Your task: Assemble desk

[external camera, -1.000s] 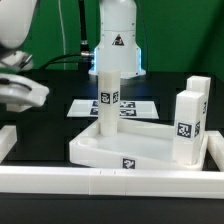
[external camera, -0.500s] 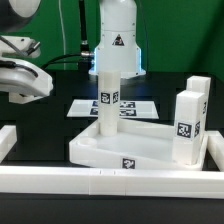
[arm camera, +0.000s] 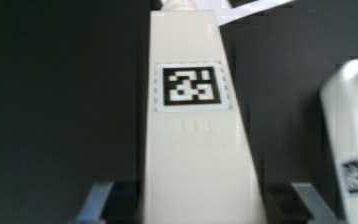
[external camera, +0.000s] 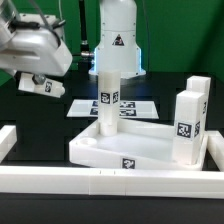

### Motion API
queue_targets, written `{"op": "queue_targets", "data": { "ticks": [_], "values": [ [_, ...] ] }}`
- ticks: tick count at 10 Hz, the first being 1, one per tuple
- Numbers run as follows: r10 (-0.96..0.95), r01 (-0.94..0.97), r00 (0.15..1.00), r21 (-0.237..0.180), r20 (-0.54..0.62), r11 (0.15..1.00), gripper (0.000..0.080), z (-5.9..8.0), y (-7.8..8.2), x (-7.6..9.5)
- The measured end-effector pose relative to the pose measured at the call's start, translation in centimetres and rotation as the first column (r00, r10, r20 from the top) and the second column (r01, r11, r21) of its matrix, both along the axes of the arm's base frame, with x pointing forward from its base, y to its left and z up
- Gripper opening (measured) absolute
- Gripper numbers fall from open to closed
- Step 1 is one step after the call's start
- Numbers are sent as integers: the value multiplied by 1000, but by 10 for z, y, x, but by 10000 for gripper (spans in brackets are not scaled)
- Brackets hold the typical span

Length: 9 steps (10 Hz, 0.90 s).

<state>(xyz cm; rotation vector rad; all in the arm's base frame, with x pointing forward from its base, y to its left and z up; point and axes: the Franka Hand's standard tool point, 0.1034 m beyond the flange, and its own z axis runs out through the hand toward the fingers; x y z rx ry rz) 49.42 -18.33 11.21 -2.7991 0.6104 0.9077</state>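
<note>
Up at ten o'clock in the exterior view, seemingly clamps a tagged white leg (arm camera: 194,120) between the half-closed fingers (arm camera: 101,198) of the gripper (external camera: 38,82), lifted clear for socketing. Toward five o'clock, leaves the tabletop (external camera: 100,152) rim-up, with three standing legs (external camera: 108,95) socketed, two of them at three o'clock.

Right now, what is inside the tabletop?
Three legs stand upright inside the tabletop. Its raised rim covers the floor nearest the camera, so anything low there is hidden.
</note>
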Motion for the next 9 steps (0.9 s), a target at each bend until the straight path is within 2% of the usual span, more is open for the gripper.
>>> {"op": "queue_targets", "data": {
  "ticks": [1,5,7,8,9],
  "values": [
    [9,-7,997,-29,75,1000,288,2,-1,14],
    [51,5,937,-158,347,987,288,-1,-3,27],
    [100,0,878,-208,467,978,288,13,19,45],
    [144,2,818,-252,556,968,288,23,29,56],
    [146,7,805,-256,575,967,288,28,42,55]
  ]
}}
